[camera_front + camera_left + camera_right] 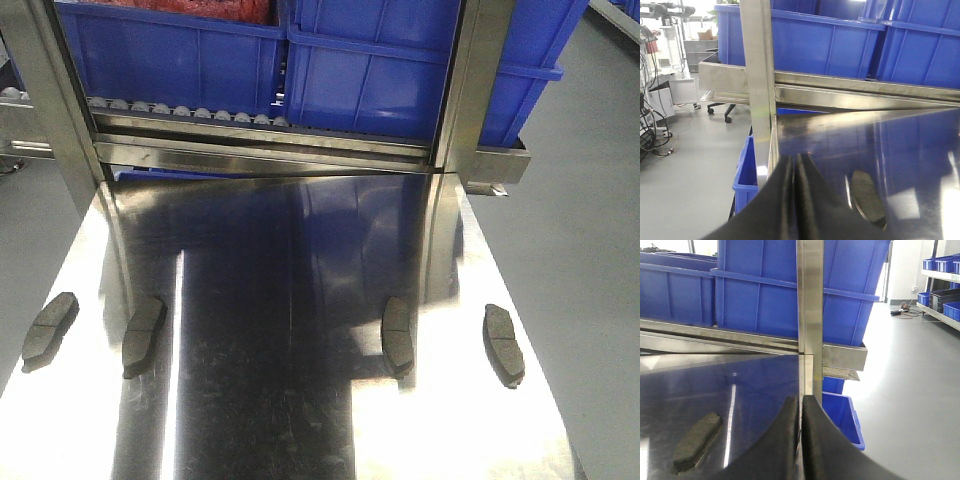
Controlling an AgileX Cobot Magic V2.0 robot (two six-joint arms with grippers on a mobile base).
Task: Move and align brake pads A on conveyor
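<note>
four brake pads a (143,336) lie on the shiny steel worktop (280,400), two towards its left edge and two towards its right, the pairs well apart. a roller conveyor shows beyond the worktop, but the pads all still lie on the worktop, so i judge the task not yet begun: all four are left to move and align. only the front view shows the whole set, and it shows neither pincer. my left pincer (794,162) and right pincer (801,402) appear only in the wrist views. each is narrowed almost to touching and holds nothing, with one pad lying near it, inboard.
</note>
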